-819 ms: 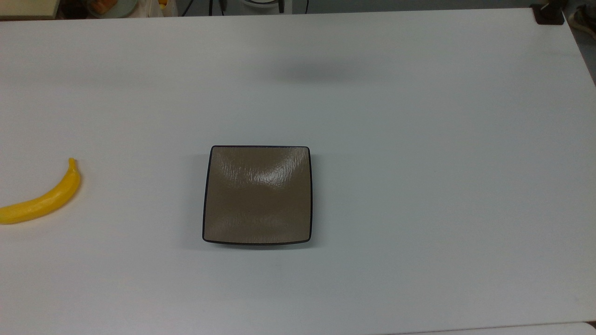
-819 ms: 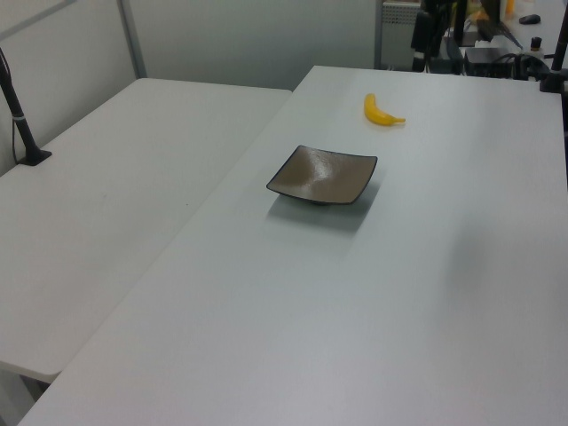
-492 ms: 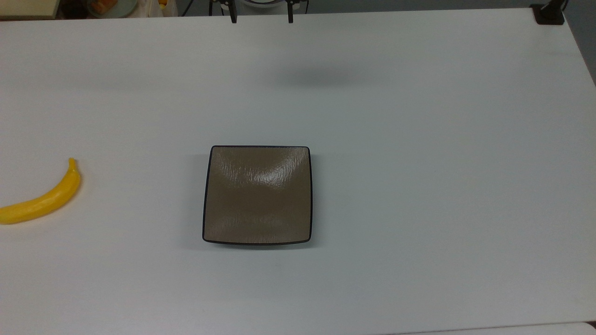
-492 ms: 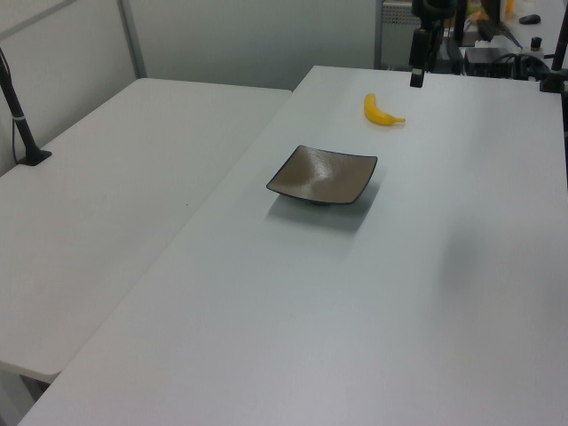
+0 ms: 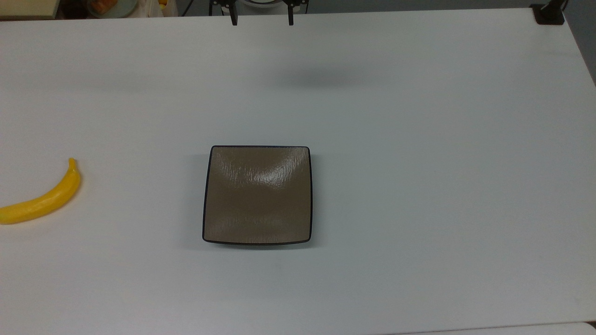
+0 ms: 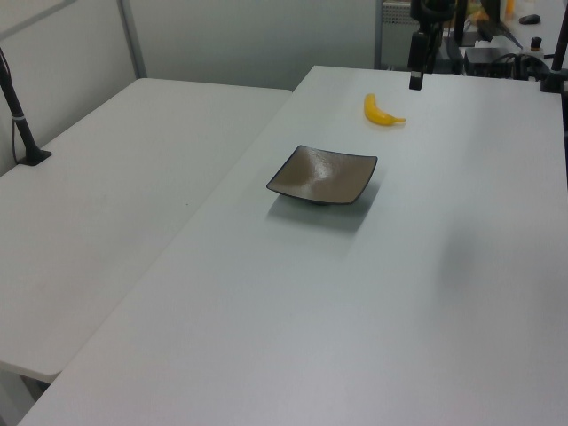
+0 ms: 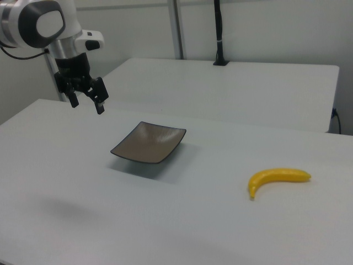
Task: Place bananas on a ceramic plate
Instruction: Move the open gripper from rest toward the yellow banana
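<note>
gripper [image 7: 87,103]: we see it in the air above the table [image 5: 419,139], fingers spread wide, nothing between them. In the top view its two fingertips [image 5: 234,20] poke in at the top edge, well above the plate in the picture.
arm [image 7: 38,22]: white, comes in from the right view's upper left, wrist pointing down.
banana [image 5: 42,197]: lies flat on the table at the top view's far left, part-cut by the picture's edge, stem tip pointing up in the picture. Not on the plate.
plate [image 5: 257,194]: square, brown, dark rim, sits near the table's middle, nothing on it.
banana vs gripper: well apart. In the top view the banana is low left, the fingertips top centre. In the right view the banana [image 7: 278,178] is at the right, the gripper at the left, and the plate [image 7: 149,143] lies between them.
left view: gripper [image 6: 415,78] hangs at the far end of the table, banana [image 6: 382,111] just below and to the left view's left of it in the picture, plate [image 6: 323,175] nearer the camera. The fingertips are high off the table here.
second table [image 6: 124,177]: white, butts against the first at the left view's left.
</note>
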{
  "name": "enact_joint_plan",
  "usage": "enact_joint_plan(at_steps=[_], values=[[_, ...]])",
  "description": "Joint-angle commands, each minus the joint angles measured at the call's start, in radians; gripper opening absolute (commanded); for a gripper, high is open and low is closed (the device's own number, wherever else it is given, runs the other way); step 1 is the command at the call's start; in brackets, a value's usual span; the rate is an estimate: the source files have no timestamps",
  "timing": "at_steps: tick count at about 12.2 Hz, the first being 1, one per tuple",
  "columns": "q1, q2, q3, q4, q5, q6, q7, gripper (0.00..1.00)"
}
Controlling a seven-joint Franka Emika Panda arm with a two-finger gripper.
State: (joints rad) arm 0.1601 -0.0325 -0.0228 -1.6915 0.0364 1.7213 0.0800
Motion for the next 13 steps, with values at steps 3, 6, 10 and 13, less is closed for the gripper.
enact_joint_plan(at_steps=[3,6,10,13], values=[[0.004,0.031,-0.009,-0.016,0.019,0.03,-0.072,1.0],[-0.013,0.121,-0.022,0.1,0.01,0.02,-0.075,1.0],[-0.15,0.302,-0.022,0.338,0.02,-0.009,-0.072,1.0],[-0.237,0.384,-0.023,0.447,0.02,-0.005,-0.046,1.0]])
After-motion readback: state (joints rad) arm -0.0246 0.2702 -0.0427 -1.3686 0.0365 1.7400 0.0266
